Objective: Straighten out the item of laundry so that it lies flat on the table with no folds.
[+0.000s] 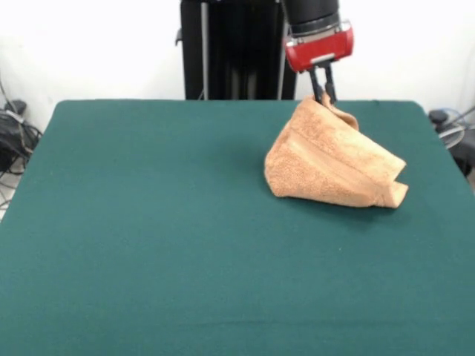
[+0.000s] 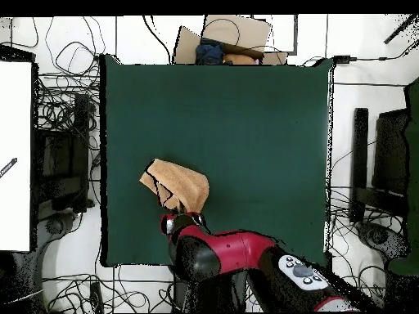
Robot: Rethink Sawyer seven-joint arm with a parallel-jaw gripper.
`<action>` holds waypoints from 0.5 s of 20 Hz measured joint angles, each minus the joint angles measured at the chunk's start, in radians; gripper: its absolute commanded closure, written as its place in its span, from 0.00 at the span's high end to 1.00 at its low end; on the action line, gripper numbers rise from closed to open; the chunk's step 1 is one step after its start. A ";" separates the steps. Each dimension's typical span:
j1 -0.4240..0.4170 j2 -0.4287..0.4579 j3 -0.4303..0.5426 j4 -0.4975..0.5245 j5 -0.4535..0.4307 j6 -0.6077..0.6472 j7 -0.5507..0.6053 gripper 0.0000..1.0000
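**Towel Pinched and Lifted at One Corner**

Green felt covers the big table point(image 1: 148, 245), and a white wall stands behind it in the front view. Tangled black cables point(image 2: 61, 106) lie on the floor around the table in the overhead view, and some brown cardboard point(image 2: 233, 37) sits past the table's far edge.

The red and black arm comes down to the gripper point(image 1: 323, 95). Its two thin black fingers point(image 1: 318, 85) are squeezed together on the top corner of the orange-tan towel point(image 1: 330, 159). The corner sits right between the fingertips.

From that pinched spot, the towel hangs down and spreads out below the gripper like a little tent. Its bottom part rests on the table. It is not flat. A fold runs down the cloth, and one bottom corner curls over on itself. A small flap of cloth bunches up just beside the fingers.

In the overhead view, the towel point(image 2: 176, 186) lies just in front of the gripper point(image 2: 173, 219), touching it, near the table's edge on the robot's side. The rest of the green top, away from the gripper, is well apart from the towel.
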 measured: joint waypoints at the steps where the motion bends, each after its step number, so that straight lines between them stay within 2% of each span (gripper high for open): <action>1: -0.001 0.004 -0.002 0.001 -0.003 -0.002 0.000 0.00; 10: -0.017 0.070 -0.019 0.000 -0.035 -0.028 0.000 0.00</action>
